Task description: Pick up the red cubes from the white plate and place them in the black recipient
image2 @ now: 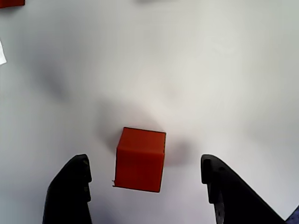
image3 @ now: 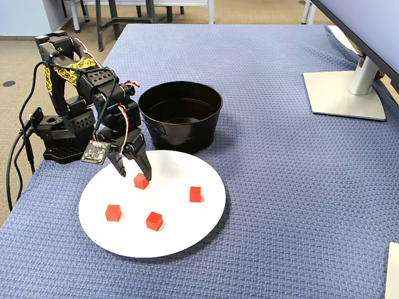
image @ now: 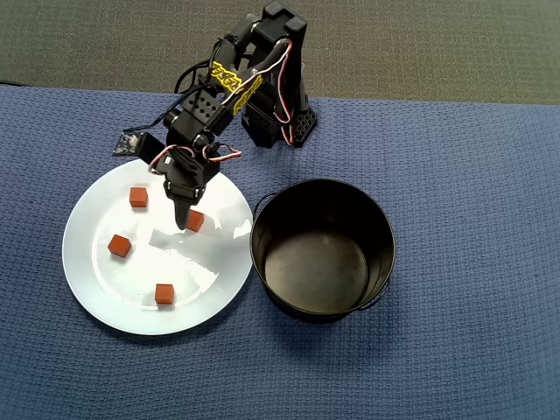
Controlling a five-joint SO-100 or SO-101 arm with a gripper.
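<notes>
Hovering gripper (image2: 145, 186) over plate (image: 96, 289), jaws part open, nothing clamped yet. Bracketing one cube (image2: 140, 159) in the wrist view: cube sitting between the fingers (image2: 70, 191), gaps on both sides, closer to the finger on the left of that view. Likely still needing a slight shift so both pads meet it evenly.

Pointing down from the arm's wrist, fingertips just above or at the plate surface; contact with the plate not resolvable. Straddling stance reads as pre-grasp: open wide enough to clear the cube's faces, squared roughly to its sides.

Leaving three other cubes (image: 138, 197) (image: 119, 246) (image: 164, 294) on the plate, all well apart from the gripper, so no crowding during closing.

Waiting beside the plate: pot (image: 322, 249), empty, rim nearly touching the plate edge, near the gripper, to its right in the overhead view. Short transfer, but tall walls calling for a lift before swinging over.

Judging progress: zero cubes delivered, first pick under way. Risk: glossy plate letting the cube slide if one finger touches first.
</notes>
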